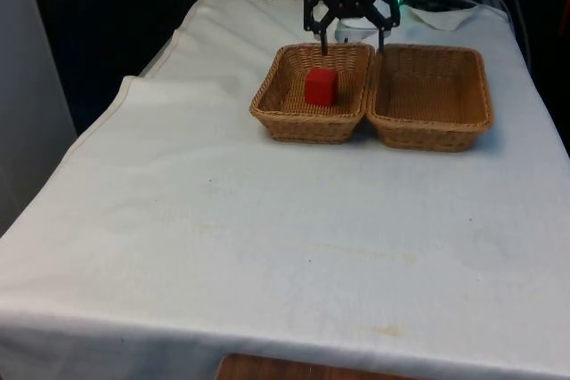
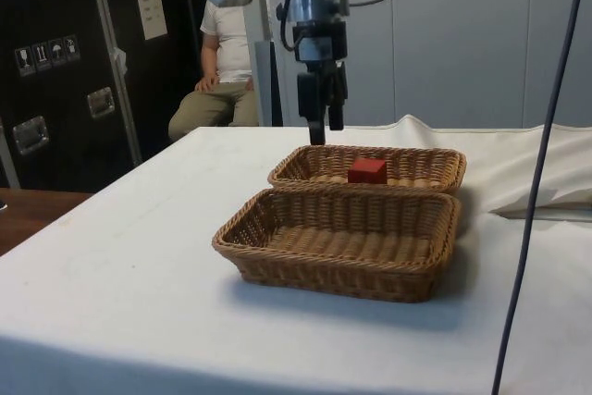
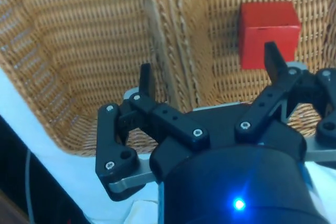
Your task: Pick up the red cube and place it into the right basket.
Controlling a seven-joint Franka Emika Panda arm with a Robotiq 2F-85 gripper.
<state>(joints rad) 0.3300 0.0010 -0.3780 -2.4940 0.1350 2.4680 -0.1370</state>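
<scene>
A small red cube (image 1: 321, 86) with crisp edges sits inside the woven wicker basket (image 1: 267, 106) on the front view's left, 1 of 2 touching side by side, while the black two-finger gripper (image 1: 352, 42) hangs above their far rims, spread wide and empty.

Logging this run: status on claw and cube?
Claw open, empty, above the baskets' far rims. Cube sits in the basket on the front view's left. Other basket empty. Nothing blocking.
</scene>
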